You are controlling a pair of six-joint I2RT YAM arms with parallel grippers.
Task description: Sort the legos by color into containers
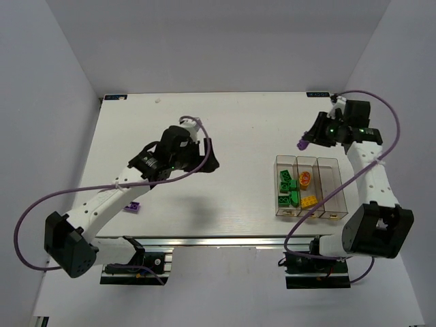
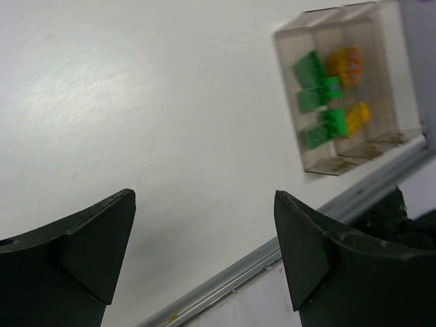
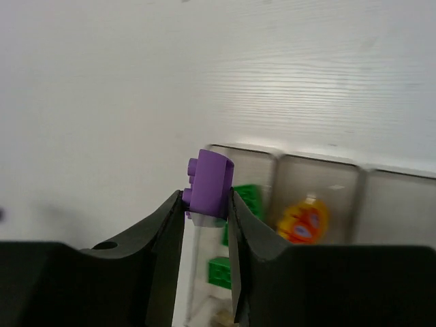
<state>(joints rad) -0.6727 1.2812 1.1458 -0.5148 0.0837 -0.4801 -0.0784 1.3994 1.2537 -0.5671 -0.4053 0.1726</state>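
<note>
The white table (image 1: 225, 122) carries every item. Two small blue labels (image 1: 114, 97) are fixed at its far corners; their print is too small to be read.

The left arm (image 1: 102, 201) is stretched across the left half of the table. The right arm (image 1: 371, 174) is reached along the right side toward the far edge.

The containers (image 1: 331, 185) are set as a row of three clear bins on the right half, close to the near edge. The row runs left to right. The long axis of each bin runs from far to near.

The left gripper (image 2: 204, 196) is held above bare table, its fingers spread wide with nothing between them. The right gripper (image 3: 208, 204) is clamped on a purple brick (image 3: 210, 180) just at the far end of the left bin. This brick is held on end, protruding past the fingertips, with its studs turned sideways toward the left of the wrist view.

The green bricks (image 1: 284, 180) are collected in the left bin. A round orange brick (image 1: 304, 178) and a yellow brick (image 1: 308, 201) are placed in the middle bin, orange far, yellow near.

A second purple brick (image 1: 134, 205) is laid flat on the table beside the left forearm, its long side roughly across the table.
</note>
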